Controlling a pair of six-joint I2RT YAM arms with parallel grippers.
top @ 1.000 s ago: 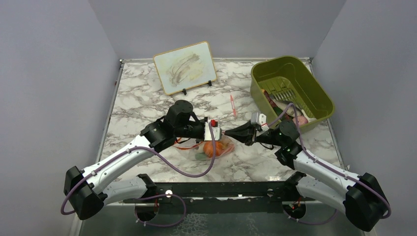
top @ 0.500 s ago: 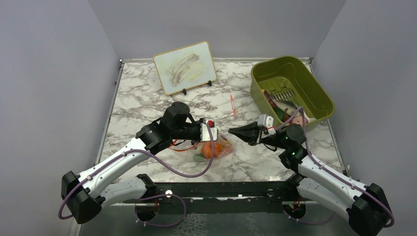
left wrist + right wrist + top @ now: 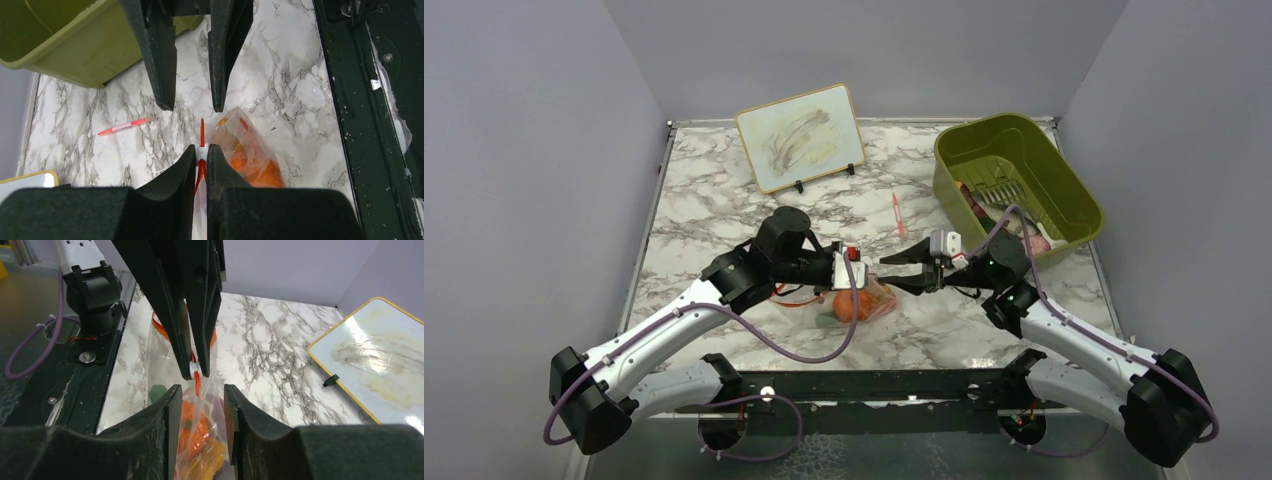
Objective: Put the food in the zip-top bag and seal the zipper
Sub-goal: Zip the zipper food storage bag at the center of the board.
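The wrist views show what the top view hides: the left gripper (image 3: 201, 148) pinches the thin red-orange zipper (image 3: 202, 130) of the one clear floppy zip-top bag (image 3: 876, 300), midway along the marble worktop's (image 3: 714, 190) near edge. The right gripper (image 3: 202, 388), shut a second ago, now straddles it, fingers parted and empty; orange toy food (image 3: 192, 427) sits inside.

Two robot arms, left arm (image 3: 679, 318) and right arm (image 3: 1074, 340); one zip-top bag (image 3: 239, 134) with several food pieces (image 3: 260, 172), number unclear; one green bin (image 3: 994, 150); one whiteboard (image 3: 801, 138); one pink pen (image 3: 896, 214); one marble table (image 3: 704, 200).
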